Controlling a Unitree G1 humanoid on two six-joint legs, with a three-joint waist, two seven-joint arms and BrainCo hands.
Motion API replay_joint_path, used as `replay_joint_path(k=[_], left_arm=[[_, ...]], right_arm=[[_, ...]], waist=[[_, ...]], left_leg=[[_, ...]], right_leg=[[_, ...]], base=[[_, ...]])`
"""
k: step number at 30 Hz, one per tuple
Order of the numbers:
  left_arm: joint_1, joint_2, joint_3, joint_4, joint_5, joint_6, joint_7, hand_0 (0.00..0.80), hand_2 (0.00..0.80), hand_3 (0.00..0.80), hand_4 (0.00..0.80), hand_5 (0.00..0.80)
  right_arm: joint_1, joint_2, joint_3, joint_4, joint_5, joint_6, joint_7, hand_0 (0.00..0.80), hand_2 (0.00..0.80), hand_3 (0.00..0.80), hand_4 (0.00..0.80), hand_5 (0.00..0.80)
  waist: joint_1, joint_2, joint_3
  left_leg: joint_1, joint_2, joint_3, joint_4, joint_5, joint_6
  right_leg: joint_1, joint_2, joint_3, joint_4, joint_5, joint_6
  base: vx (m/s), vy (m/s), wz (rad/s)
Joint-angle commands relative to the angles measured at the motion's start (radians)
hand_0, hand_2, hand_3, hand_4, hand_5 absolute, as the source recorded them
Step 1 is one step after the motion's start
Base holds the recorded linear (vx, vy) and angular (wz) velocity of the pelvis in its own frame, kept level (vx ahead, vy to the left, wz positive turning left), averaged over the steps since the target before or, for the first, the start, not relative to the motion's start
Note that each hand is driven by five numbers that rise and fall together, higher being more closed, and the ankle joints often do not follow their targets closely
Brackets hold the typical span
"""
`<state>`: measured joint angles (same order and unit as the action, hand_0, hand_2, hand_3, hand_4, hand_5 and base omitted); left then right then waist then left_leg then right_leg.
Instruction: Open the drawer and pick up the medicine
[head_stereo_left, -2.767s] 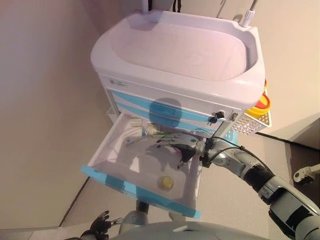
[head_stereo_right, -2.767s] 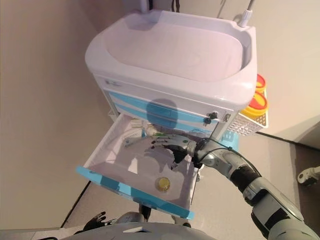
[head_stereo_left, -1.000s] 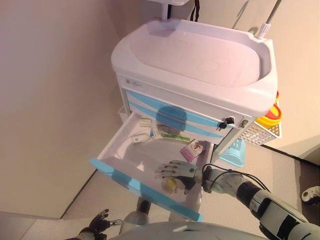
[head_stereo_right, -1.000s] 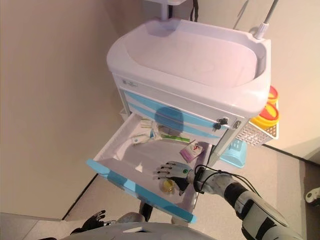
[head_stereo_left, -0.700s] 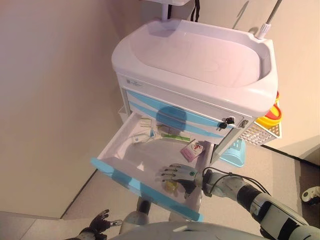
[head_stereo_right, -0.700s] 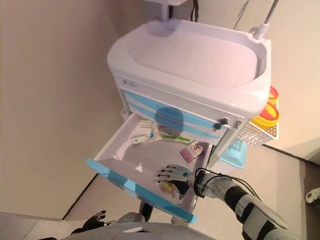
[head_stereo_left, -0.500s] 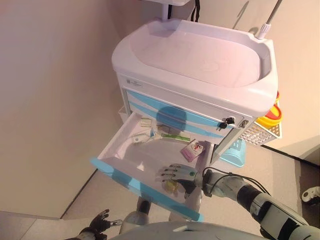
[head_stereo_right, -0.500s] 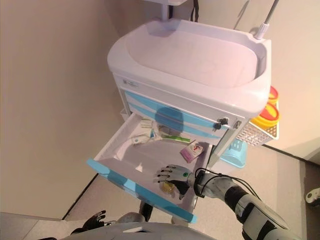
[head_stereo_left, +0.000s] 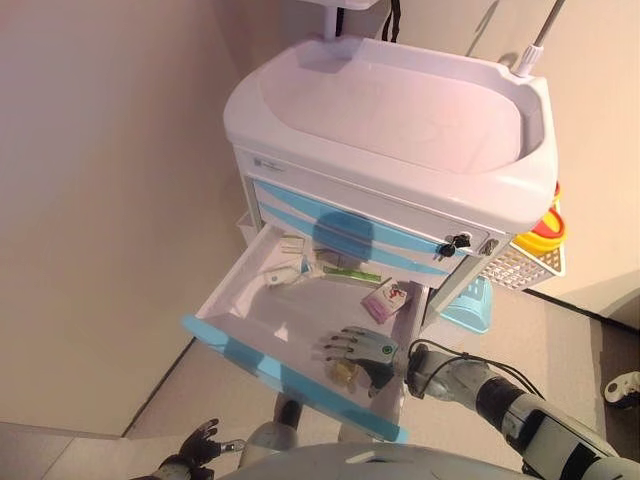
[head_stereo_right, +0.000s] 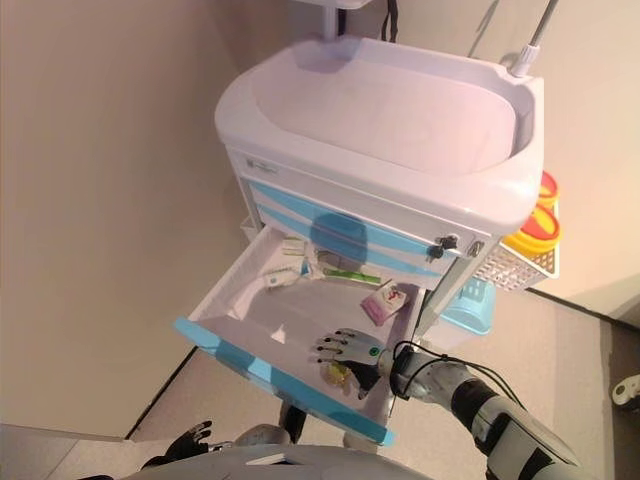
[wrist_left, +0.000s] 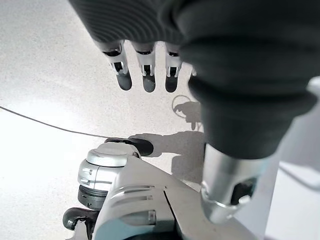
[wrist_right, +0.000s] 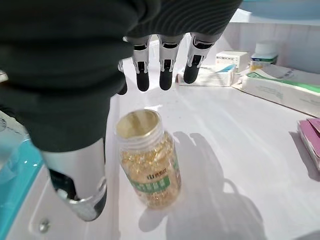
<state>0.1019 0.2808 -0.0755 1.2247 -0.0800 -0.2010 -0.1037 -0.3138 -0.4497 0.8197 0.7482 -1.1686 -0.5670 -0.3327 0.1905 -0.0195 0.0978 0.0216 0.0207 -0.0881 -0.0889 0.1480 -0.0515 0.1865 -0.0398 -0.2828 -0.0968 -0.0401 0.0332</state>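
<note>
A lower drawer of the cart stands pulled out, white inside with a light blue front. A small clear bottle of yellow capsules (wrist_right: 149, 160) stands upright near the drawer's front right corner (head_stereo_left: 343, 371). My right hand (head_stereo_left: 366, 350) reaches into the drawer from the right and hovers just over the bottle. Its fingers (wrist_right: 165, 70) are straight beyond the bottle's neck and its thumb (wrist_right: 80, 185) hangs beside the bottle, apart from it. My left hand (head_stereo_left: 196, 446) hangs low at the bottom left, fingers (wrist_left: 144, 75) relaxed over the floor.
Further back in the drawer lie a pink packet (head_stereo_left: 385, 300), a long green-and-white box (head_stereo_left: 348, 271), small boxes (head_stereo_left: 292, 243) and a white tube (head_stereo_left: 278, 276). The cart's white top tray (head_stereo_left: 400, 110) overhangs the drawers. A basket with yellow tubs (head_stereo_left: 540, 240) hangs at the cart's right; a wall stands left.
My right hand has come from the drawer's back to its front right corner and now sits over the bottle. The camera has shifted. The bottle has not moved.
</note>
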Motion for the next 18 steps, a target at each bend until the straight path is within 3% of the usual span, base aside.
replay_joint_path(k=[1,18], left_arm=[[-0.05,-0.008,-0.034,0.031,-0.003,-0.03,0.003,0.0,0.0,0.0,0.0,0.0],[-0.039,-0.009,-0.043,0.027,-0.004,-0.036,-0.001,0.0,0.0,0.0,0.0,0.0]], right_arm=[[-0.044,0.024,-0.014,-0.017,0.013,-0.003,-0.048,0.0,0.0,0.0,0.0,0.0],[-0.034,0.036,-0.023,0.013,0.025,0.014,-0.052,0.0,0.0,0.0,0.0,0.0]], waist=[[0.015,-0.024,0.023],[0.019,-0.018,0.025]], left_leg=[[0.058,-0.086,-0.009,0.002,-0.162,0.038],[0.06,-0.088,-0.015,0.002,-0.162,0.04]], right_leg=[[-0.048,-0.003,-0.014,0.032,0.012,0.03],[-0.045,-0.004,-0.021,0.033,0.01,0.028]], base=[[0.0,0.0,0.0],[0.0,0.0,0.0]])
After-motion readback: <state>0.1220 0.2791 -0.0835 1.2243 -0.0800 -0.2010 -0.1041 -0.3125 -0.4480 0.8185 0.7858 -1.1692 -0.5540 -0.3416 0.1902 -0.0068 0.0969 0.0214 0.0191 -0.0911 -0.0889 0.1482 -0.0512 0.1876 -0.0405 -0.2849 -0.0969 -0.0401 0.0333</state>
